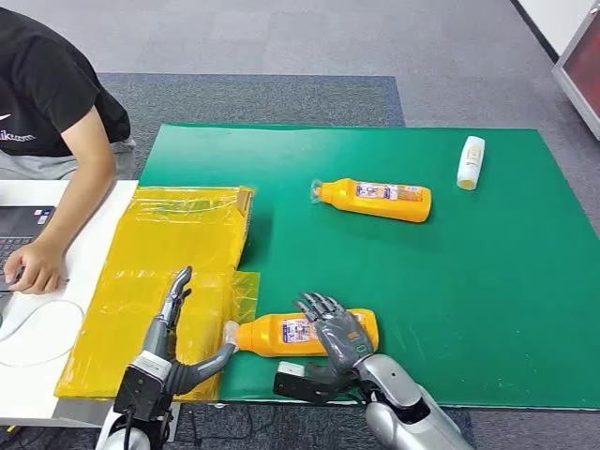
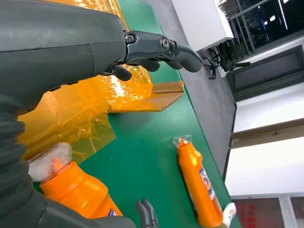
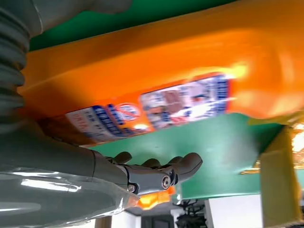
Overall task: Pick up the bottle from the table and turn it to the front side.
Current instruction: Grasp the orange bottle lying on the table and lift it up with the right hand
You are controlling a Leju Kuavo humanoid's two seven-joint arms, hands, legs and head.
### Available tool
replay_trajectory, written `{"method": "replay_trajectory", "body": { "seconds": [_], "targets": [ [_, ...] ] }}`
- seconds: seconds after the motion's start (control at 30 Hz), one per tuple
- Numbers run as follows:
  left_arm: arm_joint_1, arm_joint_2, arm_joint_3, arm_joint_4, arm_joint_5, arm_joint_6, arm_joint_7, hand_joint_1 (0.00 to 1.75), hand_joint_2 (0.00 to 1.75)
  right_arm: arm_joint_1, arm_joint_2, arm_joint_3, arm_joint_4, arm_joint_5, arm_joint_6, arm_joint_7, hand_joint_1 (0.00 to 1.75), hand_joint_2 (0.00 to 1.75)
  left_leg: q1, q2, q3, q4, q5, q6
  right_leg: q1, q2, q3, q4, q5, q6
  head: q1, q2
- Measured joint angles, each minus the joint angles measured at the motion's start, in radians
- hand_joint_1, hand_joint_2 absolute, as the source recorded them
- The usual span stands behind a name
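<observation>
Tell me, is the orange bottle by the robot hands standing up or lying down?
Lying down. The near orange bottle rests lengthwise on the green mat, its wrapped cap pointing toward the yellow plastic sheet.

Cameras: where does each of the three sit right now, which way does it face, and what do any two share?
Head view: high on the body, looking forward and down at the green mat; both arms show.
Left wrist view: behind the left robot hand, facing across the mat toward the far orange bottle.
Right wrist view: behind the right robot hand, close on the near orange bottle.
Shared: all three show the near orange bottle.
</observation>
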State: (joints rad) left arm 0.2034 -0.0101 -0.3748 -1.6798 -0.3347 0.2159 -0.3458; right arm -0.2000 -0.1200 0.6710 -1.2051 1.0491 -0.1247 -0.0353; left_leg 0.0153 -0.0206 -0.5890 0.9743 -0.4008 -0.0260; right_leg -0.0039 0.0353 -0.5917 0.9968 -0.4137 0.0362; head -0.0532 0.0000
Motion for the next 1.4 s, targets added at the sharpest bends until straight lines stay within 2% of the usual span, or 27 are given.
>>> {"method": "replay_trajectory", "body": {
  "seconds": [0.2,0.33,0.43,0.87,0.9,1.0,1.03,1.4],
  "targets": [
    [0.003,-0.004,0.001,-0.006,-0.001,-0.001,0.0,0.0,1.75,0.002,-0.022,-0.001,-0.03,0.051,0.02,0.035,0.0,1.75,-0.001,0.0,0.0,0.0,0.0,0.0,-0.001,0.0,0.0,0.0,0.0,0.0,0.0,0.0],
    [0.008,-0.009,0.005,-0.017,-0.014,0.001,0.013,0.0,1.75,0.002,-0.031,0.0,-0.051,0.106,0.088,0.118,0.0,1.75,-0.001,0.0,0.0,0.0,0.0,0.0,-0.001,0.0,0.0,0.0,0.0,0.0,0.0,0.0],
    [0.02,-0.012,0.012,-0.035,-0.024,0.009,0.024,0.0,1.75,0.015,-0.034,-0.007,-0.091,0.083,0.137,0.172,0.0,1.75,-0.001,0.0,0.0,0.0,0.0,0.0,-0.001,0.0,0.0,0.0,-0.001,0.001,0.0,0.0],
    [0.035,-0.025,0.018,-0.057,-0.037,0.01,0.039,0.0,1.75,0.045,-0.034,-0.017,-0.143,0.103,0.146,0.222,0.0,1.75,-0.001,0.0,0.0,0.0,-0.001,0.001,-0.001,0.0,0.0,0.0,-0.001,0.001,0.0,0.0],
    [0.035,-0.025,0.018,-0.057,-0.038,0.011,0.041,0.0,1.75,0.046,-0.034,-0.016,-0.143,0.103,0.147,0.222,0.12,1.75,-0.001,0.0,0.0,0.0,-0.001,0.001,-0.001,0.0,0.0,0.0,-0.001,0.001,0.0,0.0],
    [0.035,-0.025,0.018,-0.057,-0.039,0.012,0.044,0.0,1.75,0.046,-0.034,-0.016,-0.142,0.103,0.152,0.22,1.4,1.75,-0.001,0.0,0.0,0.0,-0.001,0.001,-0.001,0.0,0.0,0.0,-0.001,0.001,0.0,0.0],
    [0.035,-0.025,0.018,-0.057,-0.038,0.012,0.044,0.0,1.75,0.046,-0.034,-0.016,-0.142,0.103,0.154,0.22,1.72,1.75,-0.001,0.0,0.0,0.0,-0.001,0.001,-0.001,0.0,0.0,0.0,-0.001,0.001,0.0,0.0],
    [0.035,-0.027,0.018,-0.057,-0.033,0.012,0.052,0.0,1.75,0.052,-0.033,-0.026,-0.127,0.095,0.118,0.199,1.75,1.75,-0.001,0.0,0.0,0.0,-0.001,0.001,-0.001,0.0,0.0,0.0,-0.001,0.001,0.0,0.0]
  ]
}}
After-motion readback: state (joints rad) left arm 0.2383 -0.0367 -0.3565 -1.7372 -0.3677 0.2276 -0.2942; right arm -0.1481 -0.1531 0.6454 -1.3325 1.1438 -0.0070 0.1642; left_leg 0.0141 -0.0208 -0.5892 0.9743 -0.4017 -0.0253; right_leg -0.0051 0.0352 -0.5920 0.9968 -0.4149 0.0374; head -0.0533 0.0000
